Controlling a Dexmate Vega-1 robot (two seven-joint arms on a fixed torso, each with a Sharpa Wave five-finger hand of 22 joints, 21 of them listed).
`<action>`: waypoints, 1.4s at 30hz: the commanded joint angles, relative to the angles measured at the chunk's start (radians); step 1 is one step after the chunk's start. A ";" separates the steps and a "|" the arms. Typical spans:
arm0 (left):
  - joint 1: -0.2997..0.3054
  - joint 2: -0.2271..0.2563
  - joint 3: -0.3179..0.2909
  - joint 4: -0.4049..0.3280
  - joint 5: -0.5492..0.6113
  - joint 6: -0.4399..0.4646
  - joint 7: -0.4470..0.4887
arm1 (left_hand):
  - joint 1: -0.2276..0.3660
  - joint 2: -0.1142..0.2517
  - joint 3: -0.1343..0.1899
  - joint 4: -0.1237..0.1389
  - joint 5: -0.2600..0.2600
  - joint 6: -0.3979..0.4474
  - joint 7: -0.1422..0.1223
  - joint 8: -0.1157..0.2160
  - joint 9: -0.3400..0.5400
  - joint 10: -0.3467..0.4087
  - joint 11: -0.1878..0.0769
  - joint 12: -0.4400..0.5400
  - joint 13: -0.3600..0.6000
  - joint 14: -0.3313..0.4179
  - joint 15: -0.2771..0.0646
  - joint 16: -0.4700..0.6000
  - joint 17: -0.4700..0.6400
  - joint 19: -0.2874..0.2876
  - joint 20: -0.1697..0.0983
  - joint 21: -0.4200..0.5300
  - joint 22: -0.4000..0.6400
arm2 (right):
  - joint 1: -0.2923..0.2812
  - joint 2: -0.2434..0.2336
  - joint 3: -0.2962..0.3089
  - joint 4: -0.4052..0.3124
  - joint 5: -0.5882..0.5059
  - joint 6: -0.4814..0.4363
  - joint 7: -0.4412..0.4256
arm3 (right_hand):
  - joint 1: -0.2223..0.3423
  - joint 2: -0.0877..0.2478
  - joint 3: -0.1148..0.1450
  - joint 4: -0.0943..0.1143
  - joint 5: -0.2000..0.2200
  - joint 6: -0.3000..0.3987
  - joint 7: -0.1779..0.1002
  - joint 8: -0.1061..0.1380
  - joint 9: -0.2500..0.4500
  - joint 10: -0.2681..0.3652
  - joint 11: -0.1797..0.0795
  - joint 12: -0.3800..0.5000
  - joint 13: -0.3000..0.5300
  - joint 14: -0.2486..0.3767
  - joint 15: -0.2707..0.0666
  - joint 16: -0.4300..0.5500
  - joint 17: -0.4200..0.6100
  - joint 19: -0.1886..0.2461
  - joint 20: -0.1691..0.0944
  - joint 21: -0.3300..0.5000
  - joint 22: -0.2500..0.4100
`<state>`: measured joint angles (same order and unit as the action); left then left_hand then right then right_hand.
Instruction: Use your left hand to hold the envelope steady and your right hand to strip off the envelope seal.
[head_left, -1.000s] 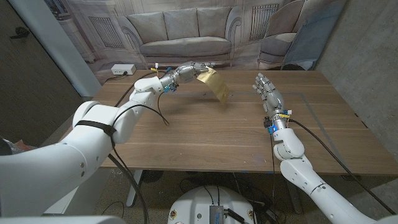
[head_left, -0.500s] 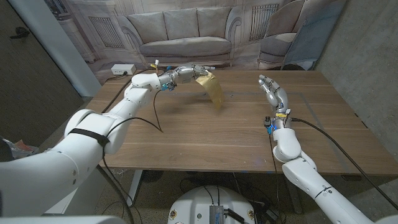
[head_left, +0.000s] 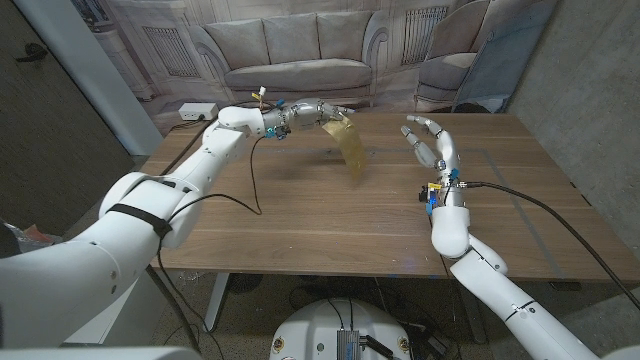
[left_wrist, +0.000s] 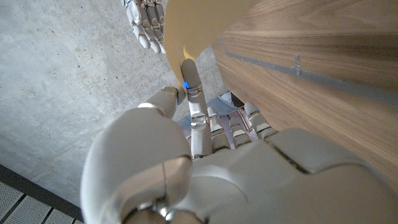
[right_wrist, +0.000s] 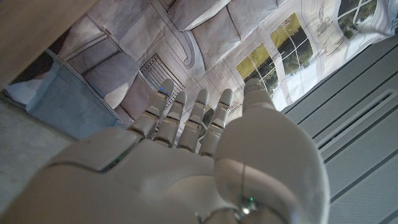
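While the left hand (head_left: 305, 111) pinches the envelope (head_left: 349, 150) by its top edge, hanging above the table (head_left: 300, 215), the right hand (head_left: 430, 143) hovers apart, fingers spread and empty — seal evidently not yet stripped.

Envelope (head_left: 350, 150) shiny gold paper; table (head_left: 300, 215) smooth matt wood; hand shells glossy metallic silver-grey.

Envelope (head_left: 350, 148) shiny gold, plain. Both hands, left hand (head_left: 310, 110) and right hand (head_left: 432, 143), silver-grey, fingers included. Worktop (head_left: 300, 215) brown woodgrain. Backdrop (head_left: 300, 50) grey printed sofa scene.
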<state>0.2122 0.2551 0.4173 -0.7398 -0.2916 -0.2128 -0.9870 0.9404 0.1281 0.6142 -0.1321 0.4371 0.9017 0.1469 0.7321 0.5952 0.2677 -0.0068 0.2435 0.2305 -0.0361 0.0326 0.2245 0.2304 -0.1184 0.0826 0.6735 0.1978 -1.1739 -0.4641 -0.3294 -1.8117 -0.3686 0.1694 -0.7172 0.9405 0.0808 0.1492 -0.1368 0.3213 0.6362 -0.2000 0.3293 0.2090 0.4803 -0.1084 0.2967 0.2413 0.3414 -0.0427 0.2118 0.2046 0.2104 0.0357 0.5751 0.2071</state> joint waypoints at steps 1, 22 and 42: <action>-0.081 -0.034 0.057 0.107 0.016 -0.054 -0.056 | 0.000 -0.004 0.011 0.002 0.012 -0.006 -0.001 0.018 0.016 0.006 0.007 0.002 0.004 0.004 0.009 0.004 0.004 -0.001 0.008 0.007 0.006 | 0.016 0.001 -0.033 -0.038 -0.315 -0.131 -0.077 | 0.009 -0.004 0.001 -0.004 0.000 0.012 0.001 -0.001 0.000 -0.001 -0.013 0.001 0.002 0.007 -0.066 0.001 0.000 0.012 -0.004 0.009 0.002; -0.221 -0.123 0.072 0.346 0.107 -0.160 -0.134 | -0.006 -0.009 0.020 -0.001 0.037 -0.012 0.008 0.052 0.059 0.010 0.006 0.004 0.007 0.008 0.006 0.004 0.007 -0.003 0.002 0.015 0.006 | 0.051 -0.002 -0.088 -0.033 -0.476 -0.231 -0.104 | -0.008 -0.030 -0.013 0.001 0.001 0.042 0.012 0.004 -0.001 0.029 -0.032 0.013 0.002 0.023 -0.084 0.000 0.002 0.021 -0.012 0.016 -0.001; -0.259 -0.172 0.105 0.380 0.117 -0.124 -0.085 | -0.013 -0.017 0.031 -0.004 0.061 -0.009 0.002 0.071 0.071 0.027 -0.006 0.010 0.010 0.020 -0.005 0.007 0.008 -0.004 -0.001 0.024 0.005 | 0.093 -0.004 -0.146 0.001 -0.537 -0.275 -0.097 | -0.016 -0.039 -0.019 0.004 0.007 0.046 0.012 0.005 0.003 0.034 -0.041 0.016 0.005 0.034 -0.100 0.001 0.004 0.023 -0.016 0.019 -0.003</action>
<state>-0.0277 0.1076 0.5046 -0.3785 -0.1717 -0.3558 -1.0885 0.9260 0.1134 0.6368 -0.1381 0.4888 0.8838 0.1538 0.7997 0.6668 0.2908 -0.0125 0.2480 0.2349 -0.0213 0.0285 0.2245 0.2348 -0.1183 0.0825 0.6927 0.1998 -1.1023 -0.4705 -0.4461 -1.8299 -0.8714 -0.0784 -0.8134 0.9233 0.0477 0.1324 -0.1310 0.3213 0.6718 -0.1893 0.3292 0.2072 0.5080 -0.1486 0.3045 0.2443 0.3647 -0.0410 0.2117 0.2072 0.2265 0.0197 0.5868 0.2045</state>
